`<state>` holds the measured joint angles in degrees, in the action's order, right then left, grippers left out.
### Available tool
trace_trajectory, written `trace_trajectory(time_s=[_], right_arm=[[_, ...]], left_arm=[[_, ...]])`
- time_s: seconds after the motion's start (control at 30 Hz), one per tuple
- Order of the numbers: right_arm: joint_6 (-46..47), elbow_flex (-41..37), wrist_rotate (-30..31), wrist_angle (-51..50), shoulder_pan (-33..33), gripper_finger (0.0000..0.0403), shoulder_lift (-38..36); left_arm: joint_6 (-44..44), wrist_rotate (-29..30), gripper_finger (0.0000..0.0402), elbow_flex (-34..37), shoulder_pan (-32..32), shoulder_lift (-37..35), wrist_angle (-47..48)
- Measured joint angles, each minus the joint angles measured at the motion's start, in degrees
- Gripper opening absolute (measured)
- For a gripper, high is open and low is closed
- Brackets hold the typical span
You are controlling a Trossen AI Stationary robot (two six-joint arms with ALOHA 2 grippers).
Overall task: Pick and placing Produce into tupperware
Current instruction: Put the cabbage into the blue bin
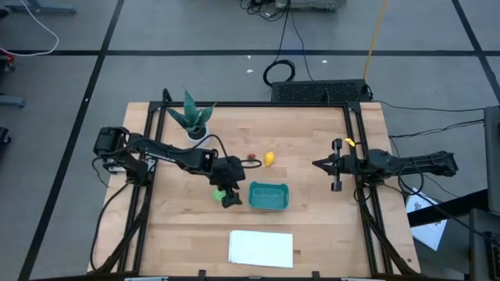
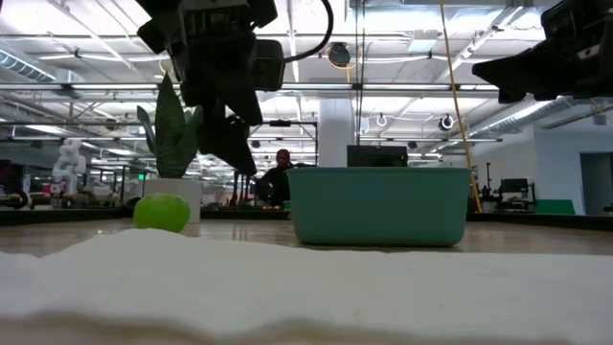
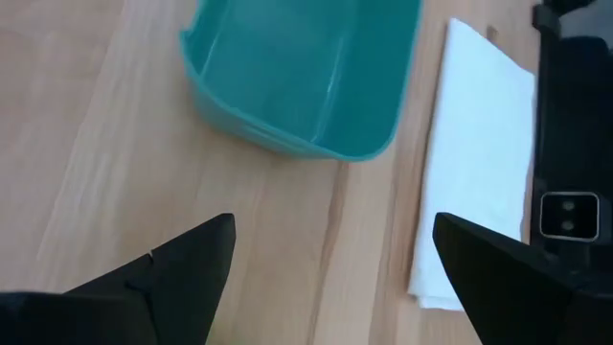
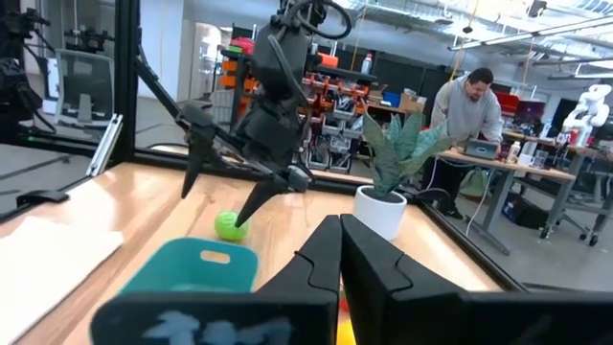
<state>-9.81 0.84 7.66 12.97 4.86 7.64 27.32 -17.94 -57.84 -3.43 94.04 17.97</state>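
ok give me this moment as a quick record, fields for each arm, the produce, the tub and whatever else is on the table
left gripper: open, above the table just left of the tub, by the green fruit
right gripper: shut, empty, waiting at the table's right side
green fruit: on the table, outside the tub
lemon: on the table behind the tub
red piece: beside the lemon
tub: teal, looks empty
potted plant: back left
white sheet: front edge of table
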Motion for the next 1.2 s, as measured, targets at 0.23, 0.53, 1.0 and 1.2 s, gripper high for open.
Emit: trace_trajectory(time_s=[0.23, 0.53, 1.0, 1.2], right_arm=[[1.69, 0.0, -0.02, -1.63, -0.01, 0.0, 0.02], [3.18, 0.0, -0.02, -2.1, -0.02, 0.0, 0.06], [4.23, 0.0, -0.02, -2.25, 0.0, 0.0, 0.07], [4.21, 0.0, -0.02, -2.99, 0.0, 0.0, 0.07]], left_arm=[[-2.58, 5.59, 0.036, -2.58, 0.3, 0.04, 10.9], [-1.27, 13.54, 0.036, -14.91, -0.63, -0.02, 29.81], [6.98, 13.55, 0.036, -12.44, -1.3, -0.02, 35.58], [4.01, 17.16, 0.036, -11.41, -2.96, -0.02, 35.51]])
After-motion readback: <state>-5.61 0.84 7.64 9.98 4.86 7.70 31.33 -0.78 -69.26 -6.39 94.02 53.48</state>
